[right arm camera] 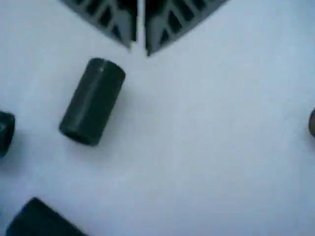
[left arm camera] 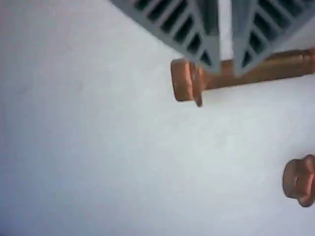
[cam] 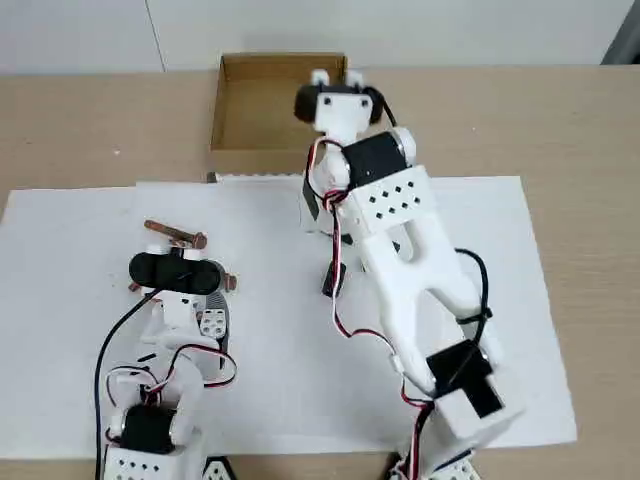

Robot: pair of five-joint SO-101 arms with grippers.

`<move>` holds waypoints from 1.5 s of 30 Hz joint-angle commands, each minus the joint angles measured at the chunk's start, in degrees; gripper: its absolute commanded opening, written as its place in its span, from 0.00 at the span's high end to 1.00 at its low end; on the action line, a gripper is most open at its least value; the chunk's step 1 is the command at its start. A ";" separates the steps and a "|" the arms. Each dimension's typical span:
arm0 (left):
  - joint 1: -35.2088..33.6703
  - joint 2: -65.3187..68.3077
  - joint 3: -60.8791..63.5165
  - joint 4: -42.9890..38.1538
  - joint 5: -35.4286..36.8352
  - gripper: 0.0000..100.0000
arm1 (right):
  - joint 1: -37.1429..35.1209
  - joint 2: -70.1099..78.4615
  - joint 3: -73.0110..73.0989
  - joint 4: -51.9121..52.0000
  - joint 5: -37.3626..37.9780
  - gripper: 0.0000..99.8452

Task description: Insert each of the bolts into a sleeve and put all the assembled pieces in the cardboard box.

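Note:
A copper bolt (left arm camera: 246, 73) lies on the white paper, its flanged head (left arm camera: 186, 81) just past my left gripper (left arm camera: 226, 69). That gripper hangs right over the shaft, its fingers (left arm camera: 197, 34) together with only a thin slit between them and nothing held. A second bolt head (left arm camera: 300, 179) shows nearby. From above, a bolt (cam: 175, 233) lies ahead of the left arm (cam: 175, 275). My right gripper (right arm camera: 139, 46) is shut above the paper, beside a black sleeve (right arm camera: 91, 101) lying on its side. The cardboard box (cam: 232, 110) sits beyond the paper.
More black sleeves lie around the right gripper: one (right arm camera: 5, 130) close by, one (right arm camera: 39, 219) larger in view and one (right arm camera: 311, 122) at the edge. The right arm (cam: 400, 230) stretches across the paper (cam: 70, 270) to the box. Another sleeve (cam: 333, 280) lies under it.

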 commanded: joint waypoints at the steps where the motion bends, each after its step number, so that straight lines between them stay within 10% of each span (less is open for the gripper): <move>1: -0.44 -0.44 -0.13 -1.32 -0.09 1.00 | -1.10 -3.56 4.13 0.31 -3.34 1.00; 17: -0.44 -0.44 -0.13 -1.32 -0.09 1.00 | -1.45 6.81 10.29 -2.59 -5.98 0.84; 45: -0.44 -0.44 -0.13 -1.32 -0.09 1.00 | -2.95 20.35 10.29 -11.30 -6.95 0.88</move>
